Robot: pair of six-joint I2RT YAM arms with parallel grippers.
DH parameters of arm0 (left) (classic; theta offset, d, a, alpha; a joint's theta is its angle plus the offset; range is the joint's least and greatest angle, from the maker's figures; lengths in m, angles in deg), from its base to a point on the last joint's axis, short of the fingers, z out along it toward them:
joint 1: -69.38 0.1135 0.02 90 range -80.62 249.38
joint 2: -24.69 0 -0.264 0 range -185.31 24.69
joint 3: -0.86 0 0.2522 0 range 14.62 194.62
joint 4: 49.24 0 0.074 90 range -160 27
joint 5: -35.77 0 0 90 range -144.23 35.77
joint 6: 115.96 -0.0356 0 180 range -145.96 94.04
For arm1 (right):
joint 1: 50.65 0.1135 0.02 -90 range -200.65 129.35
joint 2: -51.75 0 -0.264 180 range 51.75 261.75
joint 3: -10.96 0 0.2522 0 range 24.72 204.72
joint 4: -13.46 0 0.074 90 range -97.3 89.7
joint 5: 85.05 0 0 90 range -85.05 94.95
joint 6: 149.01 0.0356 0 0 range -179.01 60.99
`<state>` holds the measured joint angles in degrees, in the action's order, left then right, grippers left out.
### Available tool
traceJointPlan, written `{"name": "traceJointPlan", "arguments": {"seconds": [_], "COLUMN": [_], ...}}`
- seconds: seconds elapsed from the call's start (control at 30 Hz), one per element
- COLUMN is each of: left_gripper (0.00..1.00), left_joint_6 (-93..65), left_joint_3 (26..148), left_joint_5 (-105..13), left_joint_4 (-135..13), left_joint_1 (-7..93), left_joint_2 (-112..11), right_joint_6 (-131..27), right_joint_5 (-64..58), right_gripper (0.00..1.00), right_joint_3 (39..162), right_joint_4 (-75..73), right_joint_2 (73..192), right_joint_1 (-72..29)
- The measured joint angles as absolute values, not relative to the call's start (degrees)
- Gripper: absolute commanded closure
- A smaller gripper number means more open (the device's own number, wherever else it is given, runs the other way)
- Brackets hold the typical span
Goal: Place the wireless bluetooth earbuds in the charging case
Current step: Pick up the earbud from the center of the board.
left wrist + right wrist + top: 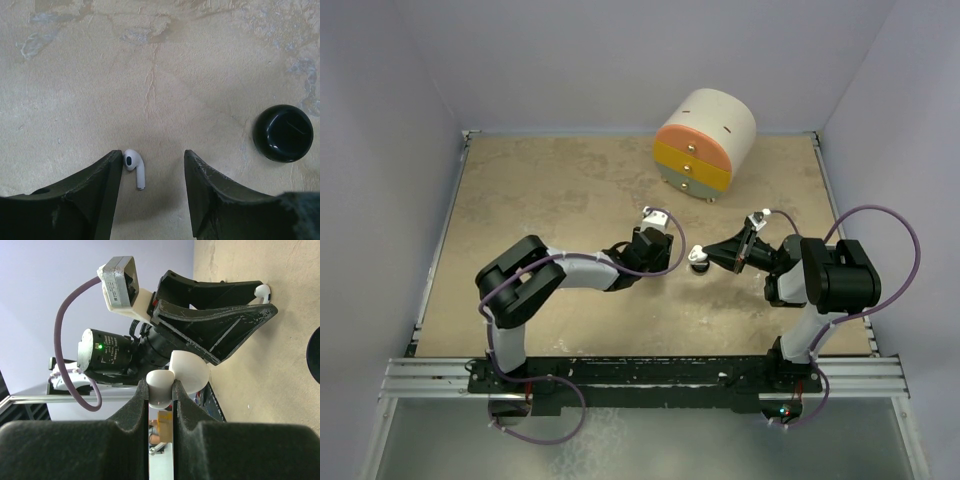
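One white earbud (134, 165) lies on the table between the fingers of my left gripper (153, 155), touching the inner face of the left finger. That gripper is open and low over the table (642, 243). A black round object sits on the table to its right, apart from it. My right gripper (161, 387) is shut on the white charging case, holding it in the air above the black object. From the right wrist view the lying earbud (261, 290) shows beside the left fingers (220, 325).
A cream-and-orange cylindrical drawer unit (705, 145) stands at the back of the table, beyond both grippers. Grey walls close the table on the left, back and right. The two grippers face each other closely at mid-table.
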<state>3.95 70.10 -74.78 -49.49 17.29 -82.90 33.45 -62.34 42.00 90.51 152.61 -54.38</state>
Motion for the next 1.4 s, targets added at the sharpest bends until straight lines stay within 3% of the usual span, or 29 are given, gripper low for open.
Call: {"name": "traceJointPlan", "arguments": {"seconds": [0.63,1.4], "left_gripper": [0.63,0.71], "left_joint_6": [1.8,0.9], "left_joint_3": [70.8,78.8], "left_joint_5": [-73.0,-76.3], "left_joint_4": [-50.3,-62.8], "left_joint_1": [17.6,17.5], "left_joint_2": [-83.2,-86.1], "right_joint_6": [33.3,33.3], "right_joint_5": [-62.3,-62.4], "right_gripper": [1.0,1.0], "right_joint_3": [42.0,42.0], "right_joint_4": [90.5,90.5], "right_joint_2": [152.6,152.6], "right_joint_1": [-54.5,-54.5]}}
